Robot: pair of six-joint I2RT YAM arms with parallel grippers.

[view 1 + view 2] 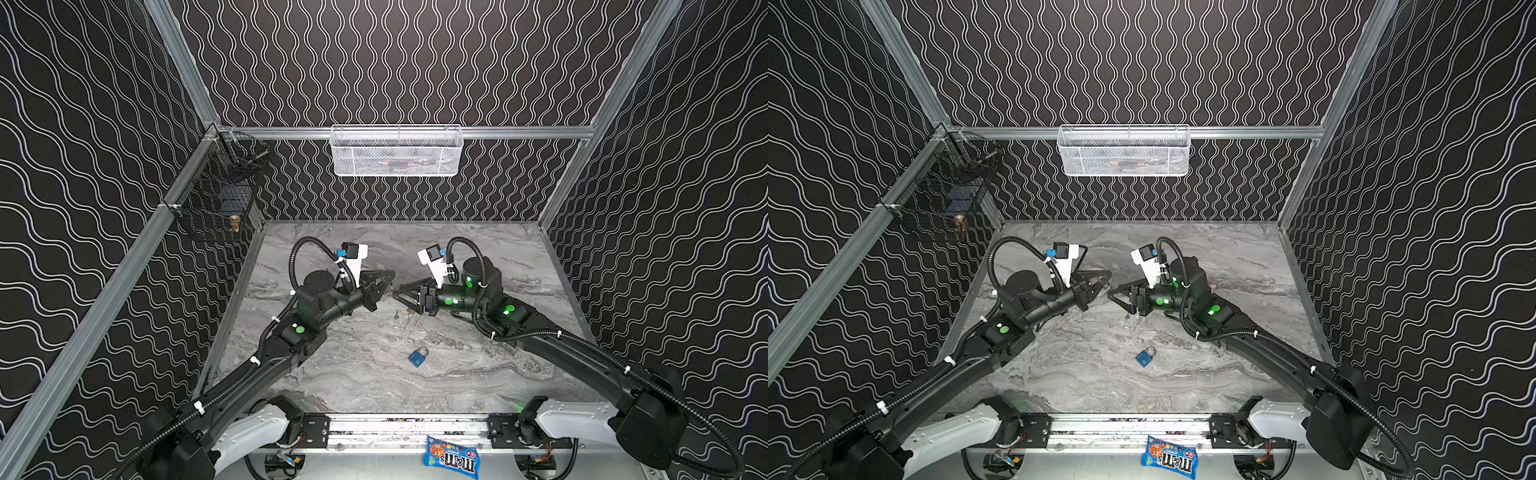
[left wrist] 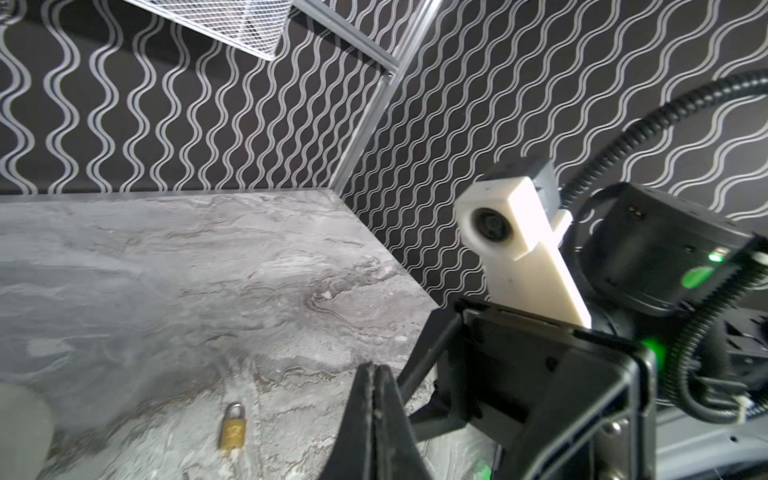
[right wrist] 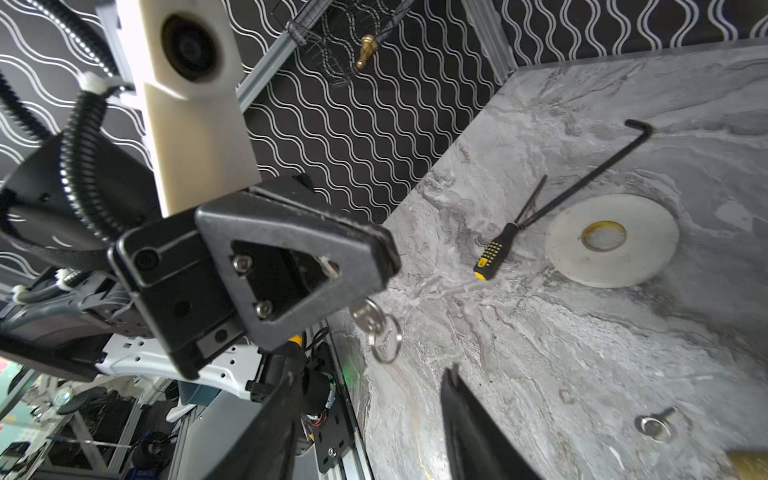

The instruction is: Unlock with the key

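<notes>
**Near edge.** Blue candy bag (image 1: 452, 457), white lettering reads "m&m's". It lies on the metal frame in front of the grey marble-pattern table (image 1: 490, 374), just right of centre.

**Near-centre of table.** Blue padlock (image 1: 418, 357) lies flat, nearer than both grippers and well apart from them. Its shackle is seated in the body and points far-right. Any marking on its face is too small to read.

**Mid-table.** The two grippers meet almost tip to tip.
- Left gripper (image 3: 384, 266): fingers pressed fully together, pinching a small silver key (image 3: 365, 313). The key's round head and a split ring (image 3: 386, 340) hang out below the tip, clear of the table.
- Right gripper (image 3: 376, 370): faces the left one with fingers clearly parted and nothing between them.
- The key and ring hang just ahead of that gap. No contact with the right fingers is seen.

**Table under the right gripper.** Brass padlock (image 2: 233, 428) lies flat with its shackle closed. The stamped mark on its body is unreadable. A second small silver key (image 3: 656, 426) lies near it.

**Left part of table, right wrist view only.**
- Screwdriver (image 3: 492, 251) with a black-and-yellow handle.
- Long black hex key (image 3: 590, 178), crossing the screwdriver's shaft.
- White tape roll (image 3: 611, 241), just beside both.

**Far.** Black wire basket (image 1: 216, 199) is fixed at the far-left corner, with a brass fitting (image 1: 235, 223) inside. White mesh basket (image 1: 397, 151) hangs on the back rail; its contents are unclear.
</notes>
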